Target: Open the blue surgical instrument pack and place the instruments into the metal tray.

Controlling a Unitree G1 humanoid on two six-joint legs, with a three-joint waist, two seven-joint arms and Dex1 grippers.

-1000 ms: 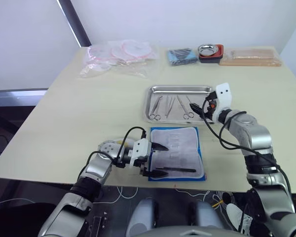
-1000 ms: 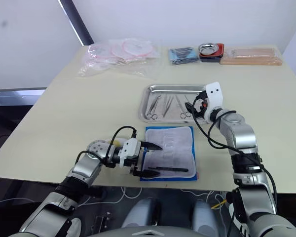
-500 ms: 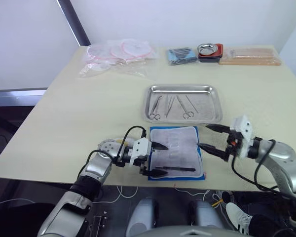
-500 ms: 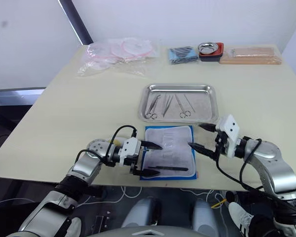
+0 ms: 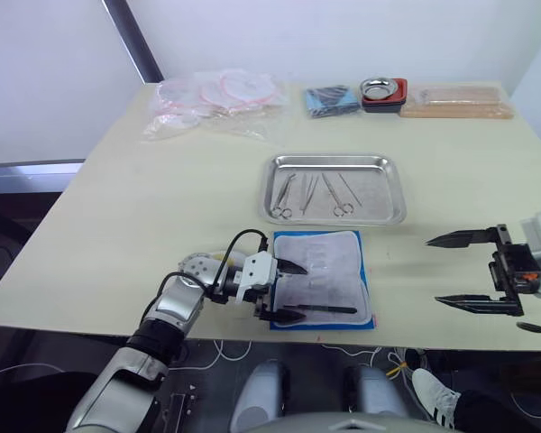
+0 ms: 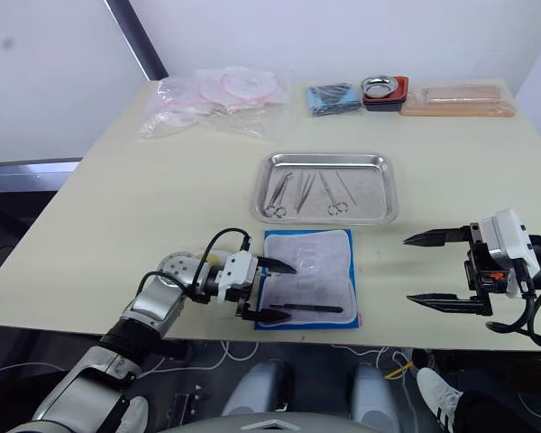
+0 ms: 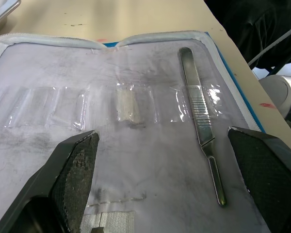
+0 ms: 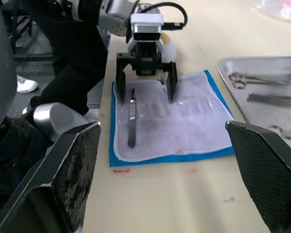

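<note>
Left eye view: nearest the table's front edge, the blue surgical instrument pack (image 5: 323,279) is laid open, one slim metal tool (image 5: 323,310) resting on its grey lining. The left gripper (image 5: 287,290) is held over the pack's left edge, fingers spread wide. The right gripper (image 5: 467,271) is held off to the right, fingers spread, empty. Farther back, four instruments (image 5: 314,194) are seen lying in the metal tray (image 5: 390,209).

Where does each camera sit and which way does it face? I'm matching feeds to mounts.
Head eyes: look forward and down over the table, both arms, the metal tray.
Left wrist: along the open left gripper, at the blue surgical instrument pack.
Right wrist: along the open right gripper, facing the left one.
All share the pack and its last instrument.
</note>
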